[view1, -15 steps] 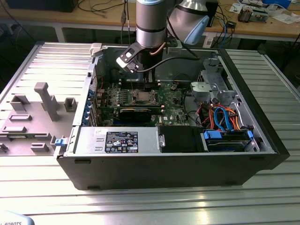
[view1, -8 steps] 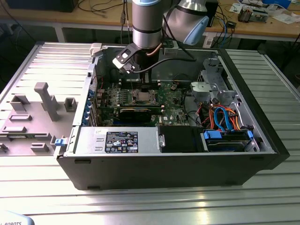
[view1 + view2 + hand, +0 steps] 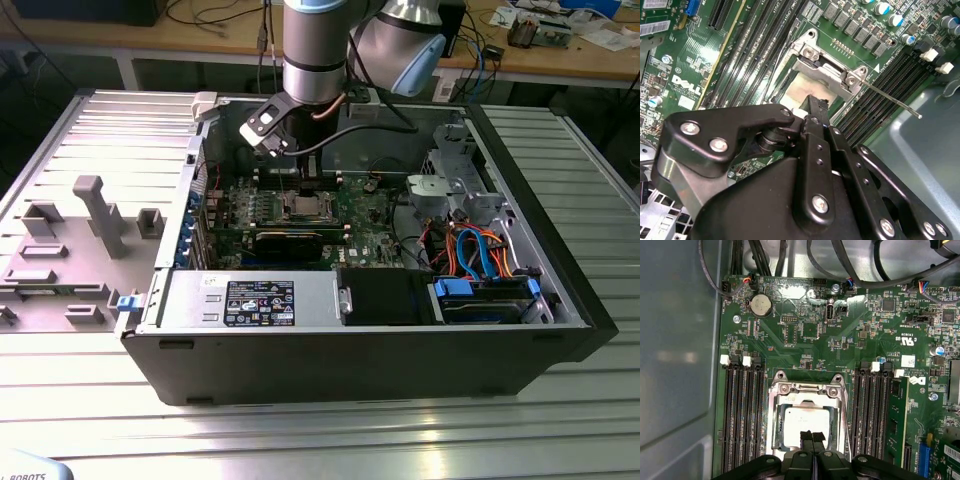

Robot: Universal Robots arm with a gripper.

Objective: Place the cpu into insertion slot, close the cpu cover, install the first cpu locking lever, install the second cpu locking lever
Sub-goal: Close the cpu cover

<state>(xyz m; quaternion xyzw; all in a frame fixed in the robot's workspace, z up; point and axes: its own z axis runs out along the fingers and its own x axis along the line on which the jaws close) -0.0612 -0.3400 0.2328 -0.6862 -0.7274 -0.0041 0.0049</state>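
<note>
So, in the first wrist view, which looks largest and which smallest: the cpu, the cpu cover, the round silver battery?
1. cpu cover, the frame around the chip
2. cpu, partly hidden at its near edge
3. round battery, clearly the smallest

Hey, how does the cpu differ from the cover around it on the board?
The cpu is a solid, plain plate; the cover is an open frame with a large window. The cpu is smaller and sits inside the cover's window. Both are square, silvery metal and lie flat on the board.
</note>
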